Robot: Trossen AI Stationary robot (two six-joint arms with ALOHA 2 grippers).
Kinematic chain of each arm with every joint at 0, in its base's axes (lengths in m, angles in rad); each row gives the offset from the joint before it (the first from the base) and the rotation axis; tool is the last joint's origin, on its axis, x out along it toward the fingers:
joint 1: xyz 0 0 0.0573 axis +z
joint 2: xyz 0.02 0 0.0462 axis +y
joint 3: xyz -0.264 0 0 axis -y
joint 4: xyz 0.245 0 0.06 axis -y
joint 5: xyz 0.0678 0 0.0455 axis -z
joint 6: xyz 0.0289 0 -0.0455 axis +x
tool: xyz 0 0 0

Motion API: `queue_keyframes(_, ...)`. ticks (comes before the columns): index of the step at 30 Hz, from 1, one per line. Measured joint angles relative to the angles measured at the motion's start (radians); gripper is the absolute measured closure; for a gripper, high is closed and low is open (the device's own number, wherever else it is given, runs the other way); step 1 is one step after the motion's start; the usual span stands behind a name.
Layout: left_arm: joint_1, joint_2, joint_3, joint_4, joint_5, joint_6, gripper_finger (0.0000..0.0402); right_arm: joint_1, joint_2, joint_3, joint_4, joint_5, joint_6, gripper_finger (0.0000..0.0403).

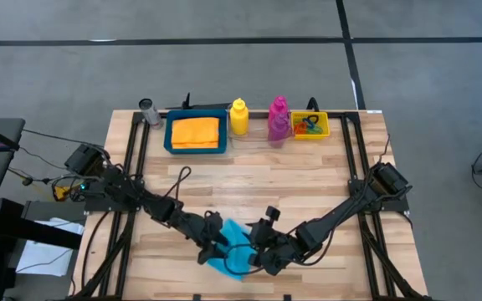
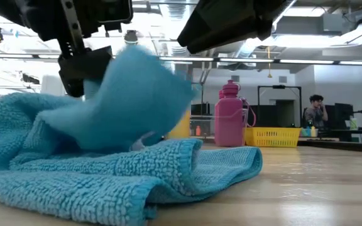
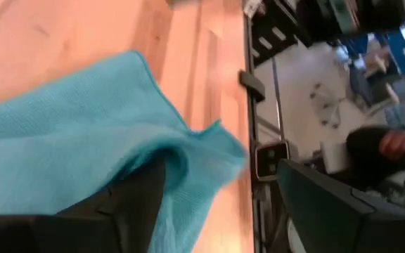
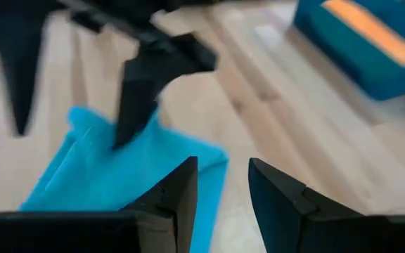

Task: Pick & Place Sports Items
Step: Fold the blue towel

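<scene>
The cyan cloth (image 1: 234, 252) lies crumpled near the table's front edge, and one fold of it (image 2: 137, 94) stands up. My left gripper (image 4: 69, 133) is open at the cloth's left side, its fingers wide apart. Just right of the cloth, my right gripper (image 4: 222, 176) hovers open with nothing between its fingers. Along the far edge, the orange cloth (image 1: 196, 131) lies in the blue tray (image 1: 171, 134). The yellow bottle (image 1: 238, 117) and the magenta bottle (image 1: 279, 117) stand upright beside the tray. Coloured rings (image 1: 310, 125) sit in the yellow bin (image 1: 323, 117). My left gripper pinches nothing. One of its fingers (image 3: 129, 204) lies against the raised fold of the cyan cloth (image 3: 181, 158). The fingers slant down from the table's left. The cloth's lower layers (image 2: 105, 182) rest on the table.
A grey cylinder (image 1: 147, 110) stands at the far left corner. Bare wood (image 1: 249, 180) stretches between the cloth and the far row of things. A person (image 2: 316, 110) sits in the room beyond the table.
</scene>
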Motion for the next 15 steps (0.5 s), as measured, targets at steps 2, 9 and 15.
queue_keyframes(2,-0.004,0.0,0.0,0.0,0.008,0.029,0.0133,0.005,0.0,0.0,0.0,0.045,0.0,0.0283)
queue_keyframes(9,-0.008,0.0,0.0,0.0,-0.026,0.154,0.0146,0.041,0.0,0.0,-0.022,0.247,-0.002,0.0283)
queue_keyframes(15,-0.008,-0.004,0.001,0.006,-0.041,0.227,0.0147,0.08,0.0,0.0,-0.048,0.378,-0.004,0.0283)
